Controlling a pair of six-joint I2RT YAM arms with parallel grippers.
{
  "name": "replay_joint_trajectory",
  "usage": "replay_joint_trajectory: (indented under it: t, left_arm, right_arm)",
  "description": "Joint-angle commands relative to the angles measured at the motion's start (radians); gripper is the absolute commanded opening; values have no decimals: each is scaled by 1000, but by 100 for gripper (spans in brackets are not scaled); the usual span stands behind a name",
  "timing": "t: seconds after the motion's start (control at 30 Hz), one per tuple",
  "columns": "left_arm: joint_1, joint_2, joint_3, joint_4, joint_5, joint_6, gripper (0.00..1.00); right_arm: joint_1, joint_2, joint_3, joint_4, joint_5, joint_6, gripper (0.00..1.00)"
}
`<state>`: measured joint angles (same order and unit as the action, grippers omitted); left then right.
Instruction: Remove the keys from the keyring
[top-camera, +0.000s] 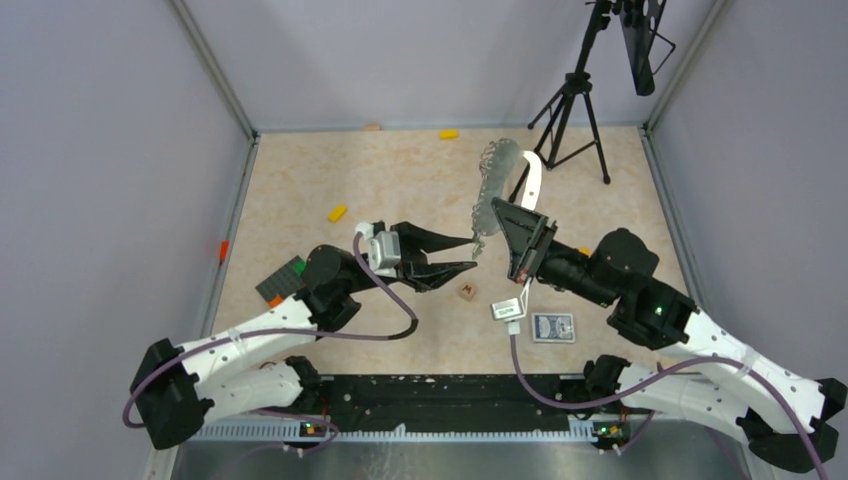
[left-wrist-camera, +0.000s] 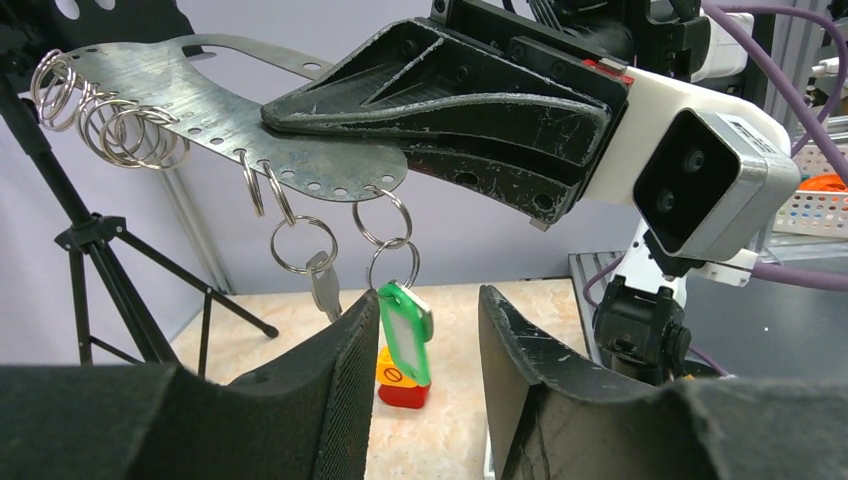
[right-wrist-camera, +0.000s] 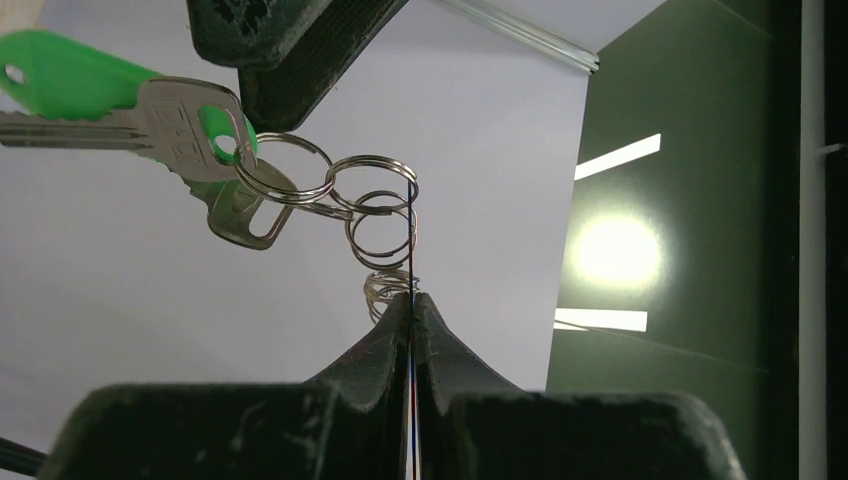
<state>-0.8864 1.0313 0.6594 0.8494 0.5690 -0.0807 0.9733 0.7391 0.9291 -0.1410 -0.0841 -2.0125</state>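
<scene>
**Right tool gripping the keyring, left tool standing open around the green key**

The right tool (top-camera: 505, 212) is clenching the keyring (top-camera: 497, 172) by its flat plate. It is holding it in the air over the middle of the desk (top-camera: 400, 180), somewhat toward the far edge. In the right wrist view the plate is showing edge-on as a thin line pinched between the closed fingers (right-wrist-camera: 370, 360).

The keys (left-wrist-camera: 322, 283) are hanging on small split rings from the scalloped row of holes. The silvery one is hanging just beside the green key (left-wrist-camera: 405, 335). A bunch of bare rings (left-wrist-camera: 105, 125) is crowding the plate's other end.

The left tool (left-wrist-camera: 430, 310) is standing released, its jaws apart. The green key is dangling between its two fingers, close against the inner pad of one. Whether it is touching that pad is not showing clearly.

A small brown cube (top-camera: 467, 291) is lying on the desk below the tools. A black tripod (top-camera: 572, 105) is standing at the far right corner.
</scene>
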Motion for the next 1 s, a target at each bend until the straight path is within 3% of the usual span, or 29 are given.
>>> replay_joint_trajectory:
  t: [0.0,0.23,0.33,0.47,0.77,0.97]
  left_arm:
    - [-5,-56,9,-55,15,21,46]
    - [-4,-153,63,-219,-6,26,51]
    - [-3,-191,113,-314,-158,-59,65]
    - [-2,-168,236,-439,-335,-154,72]
    - [17,-4,424,-518,-335,-347,75]
    - [88,99,442,-473,-193,-547,71]
  right_arm:
    - [12,-26,9,76,-26,16,0]
    - [12,-19,48,5,-63,-24,0]
    - [12,-16,65,-37,-71,-52,0]
    - [12,-19,81,-67,-97,-61,0]
    - [12,-43,96,-95,-111,-76,0]
    - [14,-56,98,-106,-108,-81,0]
